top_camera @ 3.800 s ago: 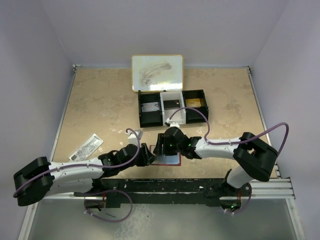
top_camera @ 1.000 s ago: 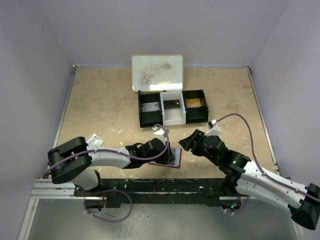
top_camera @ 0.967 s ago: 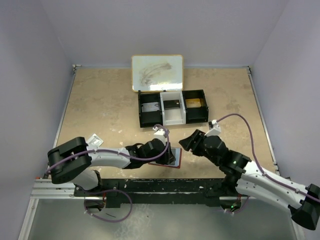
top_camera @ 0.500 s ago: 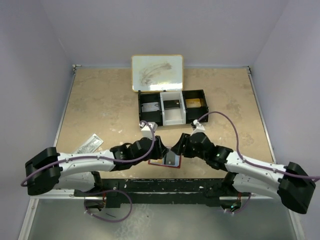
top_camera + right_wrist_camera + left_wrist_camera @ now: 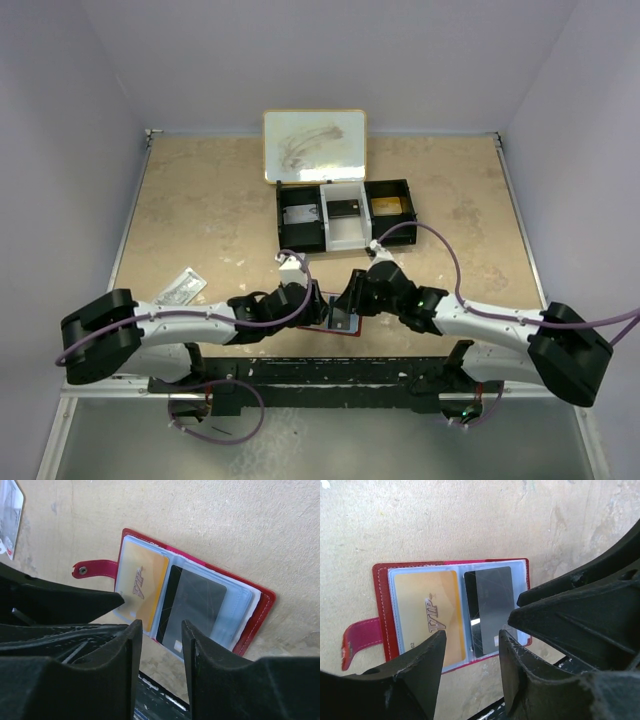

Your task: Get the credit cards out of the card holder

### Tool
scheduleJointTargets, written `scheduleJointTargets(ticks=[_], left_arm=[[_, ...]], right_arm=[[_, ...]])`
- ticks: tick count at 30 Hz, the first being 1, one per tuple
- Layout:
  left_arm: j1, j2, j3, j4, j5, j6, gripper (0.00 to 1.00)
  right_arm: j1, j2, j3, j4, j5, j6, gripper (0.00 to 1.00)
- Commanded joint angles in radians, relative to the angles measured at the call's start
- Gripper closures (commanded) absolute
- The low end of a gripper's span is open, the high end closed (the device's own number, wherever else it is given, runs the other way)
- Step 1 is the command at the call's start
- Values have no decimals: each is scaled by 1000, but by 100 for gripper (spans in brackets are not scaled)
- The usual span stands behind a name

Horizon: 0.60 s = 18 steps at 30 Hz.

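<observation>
The red card holder [image 5: 338, 322] lies open and flat at the table's near edge, between both grippers. In the left wrist view the card holder [image 5: 382, 580] shows a gold VIP card [image 5: 427, 625] in its left sleeve and a dark grey card [image 5: 490, 610] in its right one, with a red tab [image 5: 360, 635] at the side. My left gripper [image 5: 472, 647] hovers open over the holder's near edge, holding nothing. My right gripper [image 5: 159, 635] is open too, above the dark card [image 5: 192, 607] and beside the gold card [image 5: 142, 590]. From above, the left gripper [image 5: 318, 305] and right gripper [image 5: 352, 298] nearly meet.
A long black three-compartment tray [image 5: 298, 242] with cards in it stands behind the holder. A whiteboard [image 5: 314, 147] leans at the back wall. A paper slip [image 5: 175, 290] lies at the left. The metal rail [image 5: 330, 372] runs just in front of the holder.
The right arm swung in from the right and now sits over the holder. The left gripper drew back to the holder's left side. Left jaws widened, right jaws narrowed.
</observation>
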<state>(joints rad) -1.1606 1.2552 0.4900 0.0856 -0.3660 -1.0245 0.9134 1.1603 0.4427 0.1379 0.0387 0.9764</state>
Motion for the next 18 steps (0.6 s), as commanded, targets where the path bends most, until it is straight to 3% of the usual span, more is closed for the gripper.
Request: scheduleJointTargets(ticks=[1, 7, 18], left_arm=[[8, 61, -1, 134, 54, -25, 55], [16, 156, -7, 291, 132, -43, 56], [16, 187, -24, 245, 56, -70, 57]], right_arm=[[-2, 19, -11, 35, 2, 9, 62], [-2, 51, -38, 0, 40, 50, 66], [-3, 78, -80, 13, 56, 83, 68]])
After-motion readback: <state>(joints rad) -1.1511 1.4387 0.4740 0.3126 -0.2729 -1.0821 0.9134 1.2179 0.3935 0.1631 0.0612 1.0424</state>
